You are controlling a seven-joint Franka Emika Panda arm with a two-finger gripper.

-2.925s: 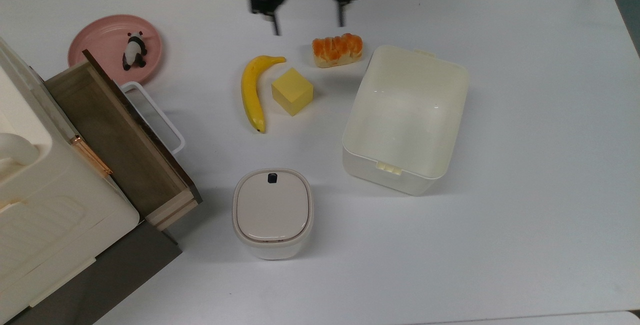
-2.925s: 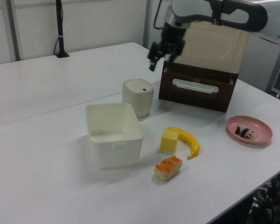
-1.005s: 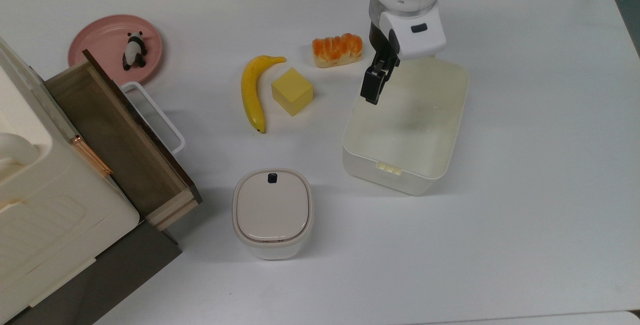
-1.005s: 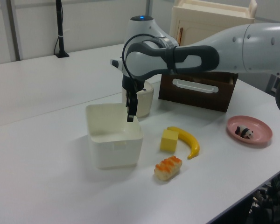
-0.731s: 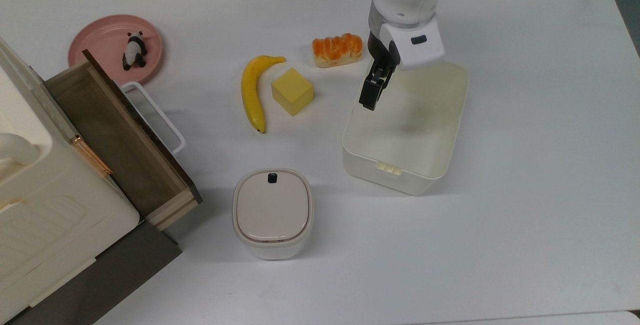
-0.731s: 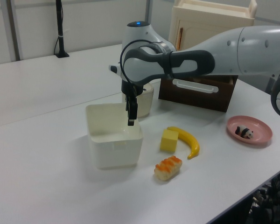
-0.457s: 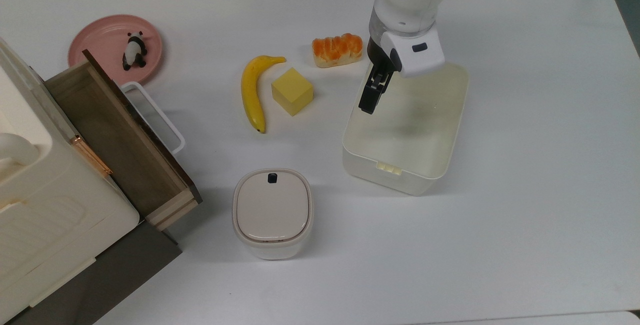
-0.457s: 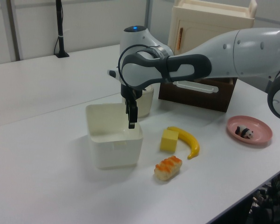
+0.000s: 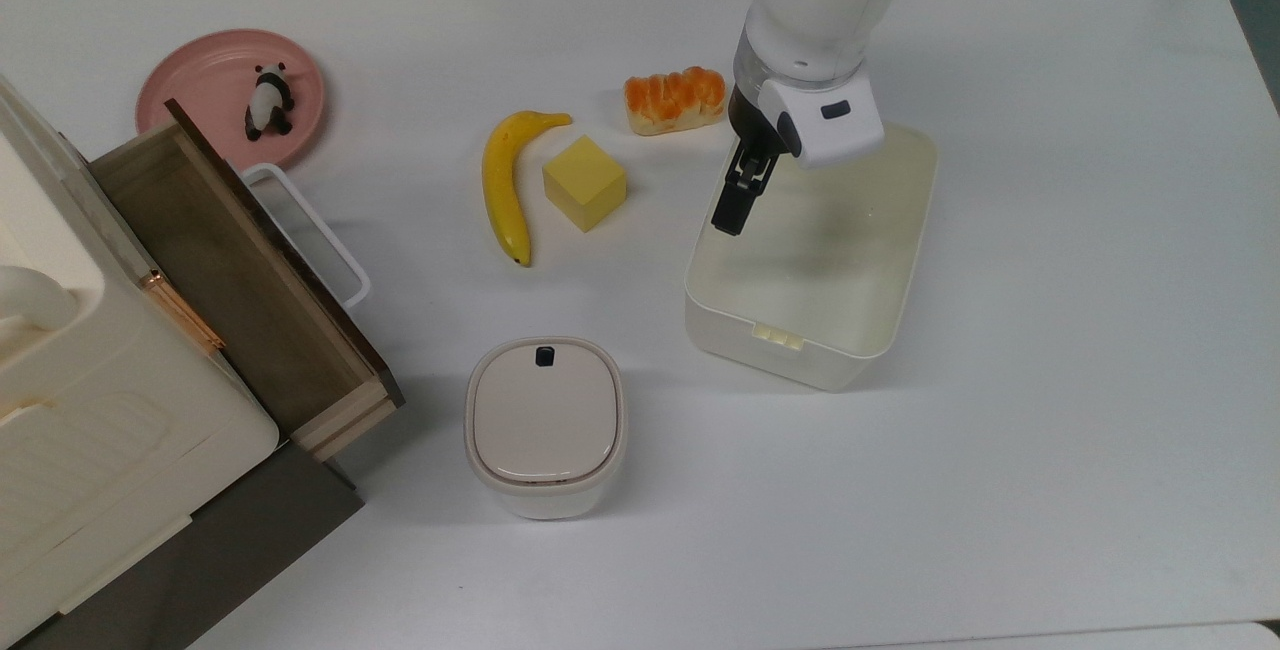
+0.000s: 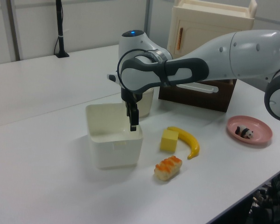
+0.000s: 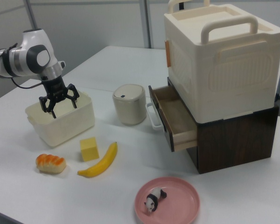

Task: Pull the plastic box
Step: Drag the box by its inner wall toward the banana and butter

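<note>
The pincer [image 11: 59,106] hangs from the white arm [image 9: 815,0] with its two black fingers [image 11: 50,107] spread apart and pointing down, gripping nothing. In the right view both fingers are spread along the plastic box's near long wall, their tips at about its rim. In the top view a dark finger [image 9: 729,210] hangs just over the box's long rim on the top view's left, and in the left view the pincer [image 10: 133,122] reaches down to about rim height at the box's wall on the left view's right; whether a finger touches the plastic cannot be told.

The plastic box [image 11: 60,123] stands open and empty on the white tabletop [image 9: 1050,350], about midway across it and toward the edge where the arm is mounted. A small latch tab shows on its short wall at the top view's bottom.

Just beside the box's far corner lies an orange-topped bread roll [image 9: 675,99]. Next to that, nearer the tabletop's middle, sit a yellow cube [image 9: 585,182] and a banana [image 9: 503,187], close together. A small rounded bin with a beige lid [image 9: 545,425] stands apart from the box toward the tabletop's opposite long edge. At the tabletop's end on the top view's left, a pink plate [image 9: 205,90] carries a panda figure [image 9: 268,101], and a big cream cabinet [image 11: 220,60] sits on a dark base with its wooden drawer [image 9: 235,275] pulled open.
</note>
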